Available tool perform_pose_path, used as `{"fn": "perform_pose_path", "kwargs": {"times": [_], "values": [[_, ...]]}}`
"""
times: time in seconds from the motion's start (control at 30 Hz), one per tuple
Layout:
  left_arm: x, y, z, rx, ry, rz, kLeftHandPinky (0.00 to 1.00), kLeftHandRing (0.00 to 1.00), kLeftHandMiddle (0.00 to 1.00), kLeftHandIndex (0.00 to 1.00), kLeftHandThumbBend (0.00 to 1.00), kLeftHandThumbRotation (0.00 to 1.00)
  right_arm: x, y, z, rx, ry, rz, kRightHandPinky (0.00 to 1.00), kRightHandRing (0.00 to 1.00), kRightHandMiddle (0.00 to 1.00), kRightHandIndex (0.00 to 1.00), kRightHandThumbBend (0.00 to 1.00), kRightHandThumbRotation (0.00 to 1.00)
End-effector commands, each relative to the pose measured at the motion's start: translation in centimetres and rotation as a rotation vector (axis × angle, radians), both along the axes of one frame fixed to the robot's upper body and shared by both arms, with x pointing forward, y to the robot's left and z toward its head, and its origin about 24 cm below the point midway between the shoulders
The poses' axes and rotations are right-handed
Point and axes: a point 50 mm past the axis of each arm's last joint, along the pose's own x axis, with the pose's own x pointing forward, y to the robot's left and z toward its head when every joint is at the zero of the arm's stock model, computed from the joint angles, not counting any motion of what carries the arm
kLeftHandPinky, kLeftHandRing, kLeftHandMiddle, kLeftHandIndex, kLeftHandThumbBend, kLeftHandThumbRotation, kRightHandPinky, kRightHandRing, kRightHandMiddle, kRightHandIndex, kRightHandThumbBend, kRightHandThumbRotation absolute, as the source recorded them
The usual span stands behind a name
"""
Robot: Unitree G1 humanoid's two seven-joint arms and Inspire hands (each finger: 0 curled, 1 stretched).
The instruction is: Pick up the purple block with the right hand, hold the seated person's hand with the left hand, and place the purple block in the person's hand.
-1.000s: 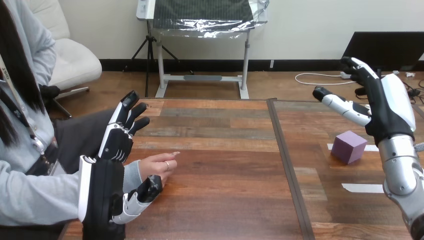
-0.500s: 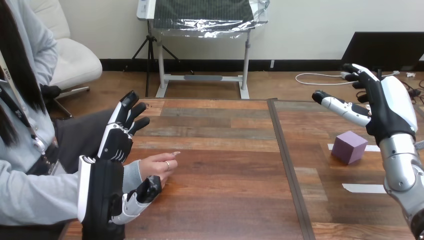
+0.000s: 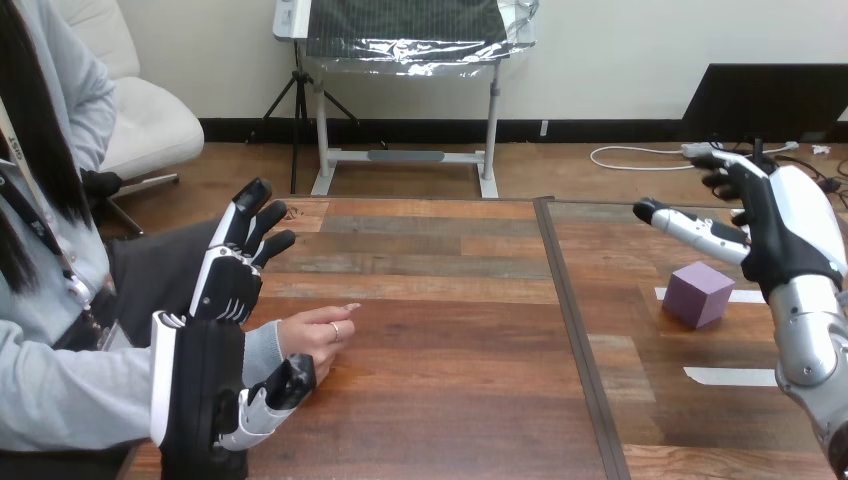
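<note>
Hovering above the right side of the table (image 3: 450,330), the right robot hand (image 3: 785,235) is spread wide. Its thumb (image 3: 690,228) is stretched out to the left, and it holds nothing. The purple block (image 3: 697,293) sits on the table just below and to the near left of that thumb, apart from it. One white tape strip (image 3: 745,296) runs out from behind the block to the right, and another (image 3: 730,376) lies nearer, close to the silver forearm.

At the near left corner, the left robot hand (image 3: 205,370) stands on edge with its fingers (image 3: 248,225) straight and fanned toward the far side. Its thumb (image 3: 275,392) juts right, close under the grey sleeve (image 3: 262,350) at the person's wrist, and is not curled round it. Just right of this hand, the person's hand (image 3: 315,335) rests on the table, loosely closed, with one finger pointing right. It is well apart from the block.
</note>
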Motion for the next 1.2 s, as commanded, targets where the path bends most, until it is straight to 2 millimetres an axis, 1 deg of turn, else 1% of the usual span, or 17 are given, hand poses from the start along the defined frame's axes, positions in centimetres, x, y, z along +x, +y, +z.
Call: {"fn": "perform_pose_path", "kwargs": {"times": [0.0,0.13,0.23,0.43,0.47,0.53,0.9,1.17], "values": [[0.7,-0.2,1.0,-0.002,-0.062,-0.014,0.82,0.90,0.93,0.91,1.00,0.83,1.7,0.1,2.8,-0.025,-0.047,-0.002,0.68,0.80,0.80,0.82,0.98,0.75],[0.5,-0.1,1.0,-0.004,-0.063,-0.015,0.82,0.89,0.93,0.91,1.00,0.84,1.7,-0.1,2.5,-0.041,-0.012,-0.014,0.65,0.77,0.79,0.82,0.99,0.74],[0.5,-0.2,1.1,-0.009,-0.067,-0.017,0.82,0.89,0.93,0.91,1.00,0.83,1.6,-0.2,2.2,-0.053,0.014,-0.018,0.64,0.77,0.79,0.82,0.99,0.74],[0.4,-0.1,1.2,-0.017,-0.072,-0.021,0.82,0.89,0.93,0.91,1.00,0.82,1.4,-0.4,1.7,-0.075,0.059,-0.031,0.66,0.78,0.79,0.83,0.96,0.73],[0.3,-0.1,1.2,-0.021,-0.075,-0.020,0.82,0.89,0.92,0.91,1.00,0.81,1.3,-0.5,1.4,-0.088,0.086,-0.038,0.65,0.77,0.78,0.82,0.97,0.74],[0.3,-0.1,1.3,-0.025,-0.078,-0.018,0.82,0.89,0.92,0.91,1.00,0.81,1.2,-0.7,1.0,-0.103,0.118,-0.047,0.65,0.78,0.79,0.83,0.97,0.74],[0.1,0.1,1.5,-0.027,-0.090,-0.010,0.82,0.89,0.92,0.90,1.00,0.82,0.8,-0.9,0.2,-0.124,0.186,-0.062,0.68,0.80,0.81,0.84,0.97,0.74],[0.0,0.1,1.6,-0.026,-0.100,-0.008,0.81,0.89,0.92,0.90,1.00,0.82,0.6,-0.7,-0.5,-0.146,0.228,-0.059,0.67,0.80,0.81,0.84,0.92,0.72]]}}
